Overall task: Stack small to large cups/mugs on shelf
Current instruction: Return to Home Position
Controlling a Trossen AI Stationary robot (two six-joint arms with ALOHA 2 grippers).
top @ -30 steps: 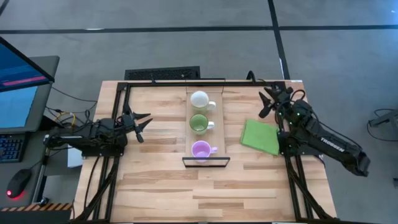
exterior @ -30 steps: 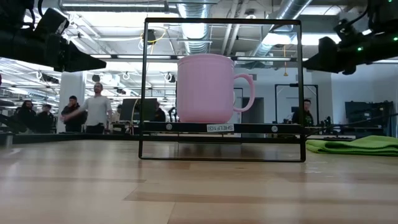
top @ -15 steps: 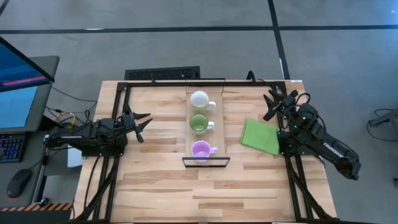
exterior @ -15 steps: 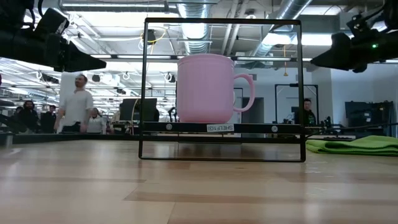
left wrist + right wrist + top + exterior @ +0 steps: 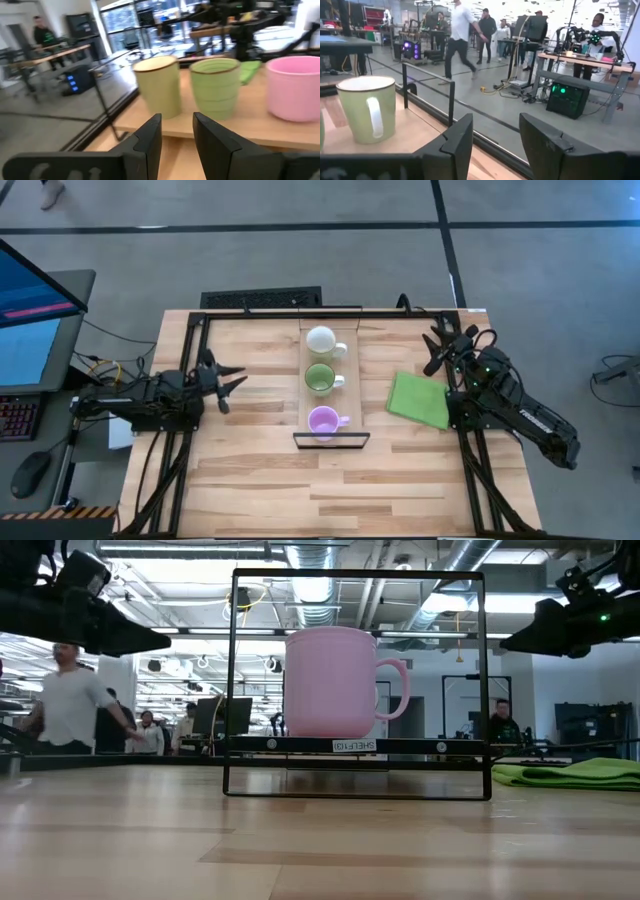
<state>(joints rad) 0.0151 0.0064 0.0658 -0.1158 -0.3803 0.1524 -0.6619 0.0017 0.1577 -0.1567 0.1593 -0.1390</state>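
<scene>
Grey concrete floor [image 5: 300,240]; ceiling ducts [image 5: 310,555] overhead; people [image 5: 457,30] walking among distant workbenches [image 5: 585,61]; a lit blue monitor [image 5: 30,285]

Matte-black left arm [image 5: 140,402] and right arm [image 5: 515,408], looped cables [image 5: 487,336], green lights [image 5: 603,615], angular tool fingers [image 5: 147,142].

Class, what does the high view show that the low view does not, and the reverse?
Only the high view: the white mug and green mug. Only the low view: people in the room behind. Both: the shelf with the purple mug, the green cloth, and the left gripper and right gripper, open, at the table's sides.
</scene>
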